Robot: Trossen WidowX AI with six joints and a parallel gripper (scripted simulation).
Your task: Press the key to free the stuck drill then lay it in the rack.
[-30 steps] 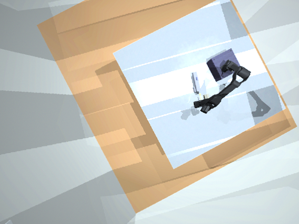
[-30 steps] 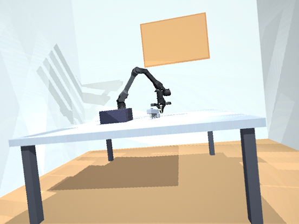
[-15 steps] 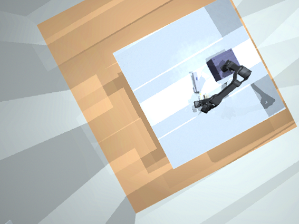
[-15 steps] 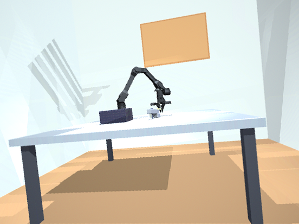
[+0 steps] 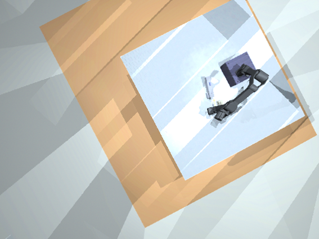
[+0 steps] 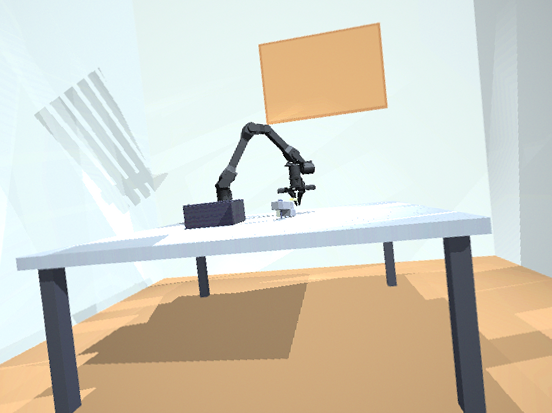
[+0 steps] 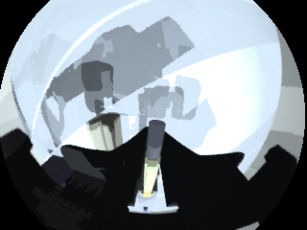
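My gripper (image 5: pixel 216 108) (image 6: pixel 297 199) (image 7: pixel 153 130) is shut, pointing down just above the table. Between its fingers is what looks like the drill (image 7: pixel 155 136), a dark grey cylinder with a pale yellow section below it in the wrist view. A long grey fixture (image 5: pixel 208 87) (image 6: pixel 282 206) with a small blue spot stands beside the gripper. Whether the drill touches it, I cannot tell. A small beige block (image 5: pixel 219 102) (image 7: pixel 106 130) stands close by, left of the fingers in the wrist view. I cannot make out which part is the key or which is the rack.
A dark purple box (image 5: pixel 232 73) (image 6: pixel 213 214) stands at the arm's base. The pale table (image 5: pixel 180 98) (image 6: pixel 367 231) carries everything, with its edges well away from the gripper. Shadows and bright streaks cross the table.
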